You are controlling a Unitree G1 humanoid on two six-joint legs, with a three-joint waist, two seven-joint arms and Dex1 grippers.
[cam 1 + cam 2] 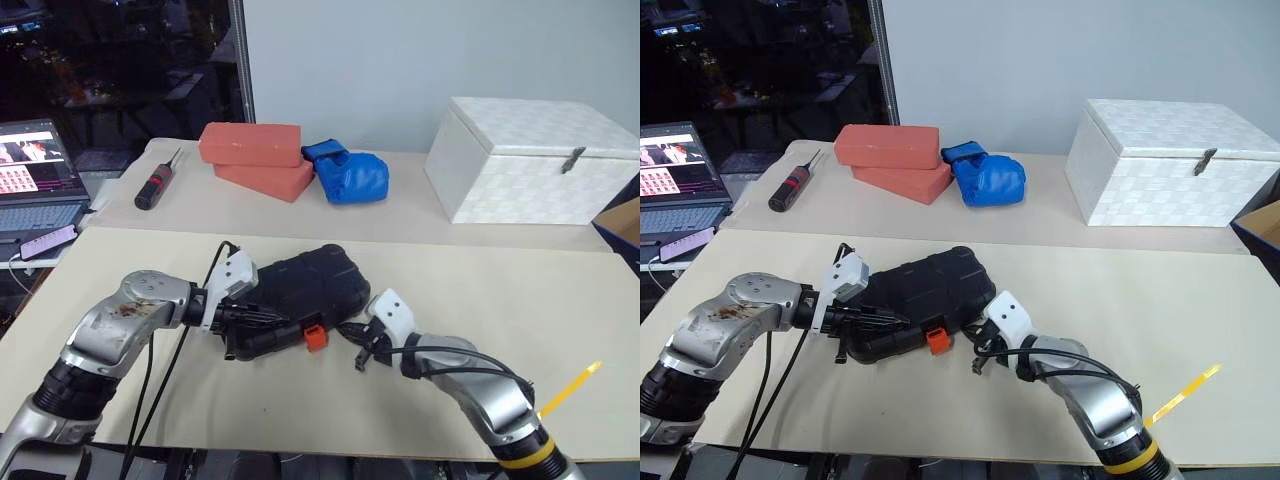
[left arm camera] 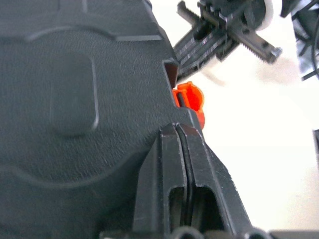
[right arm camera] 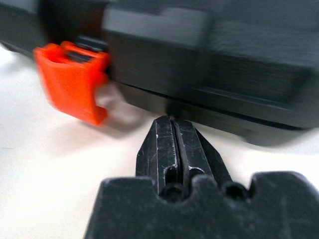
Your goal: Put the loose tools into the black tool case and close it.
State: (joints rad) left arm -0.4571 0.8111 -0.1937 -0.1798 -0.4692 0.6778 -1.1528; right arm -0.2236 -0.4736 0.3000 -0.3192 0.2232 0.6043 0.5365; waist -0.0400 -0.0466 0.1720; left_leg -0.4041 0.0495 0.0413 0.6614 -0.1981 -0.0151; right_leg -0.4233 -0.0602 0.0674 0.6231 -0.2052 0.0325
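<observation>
The black tool case point(image 1: 300, 285) lies closed on the beige table, its orange latch point(image 1: 315, 338) sticking out from the front edge. My left gripper point(image 1: 283, 319) is shut and rests on the lid near the front edge, just left of the latch point(image 2: 192, 97). My right gripper point(image 1: 352, 333) is shut with nothing in it. It is low over the table, pointing at the case's front edge just right of the latch point(image 3: 75, 82). The only loose tool in view is the screwdriver at the back.
At the back lie a black screwdriver with red bands point(image 1: 157, 185), two red bricks point(image 1: 255, 155), a blue bundle point(image 1: 350, 175) and a white box point(image 1: 530, 160). A laptop point(image 1: 35, 175) and a phone point(image 1: 45, 243) are at far left. A yellow strip point(image 1: 570, 390) is at right.
</observation>
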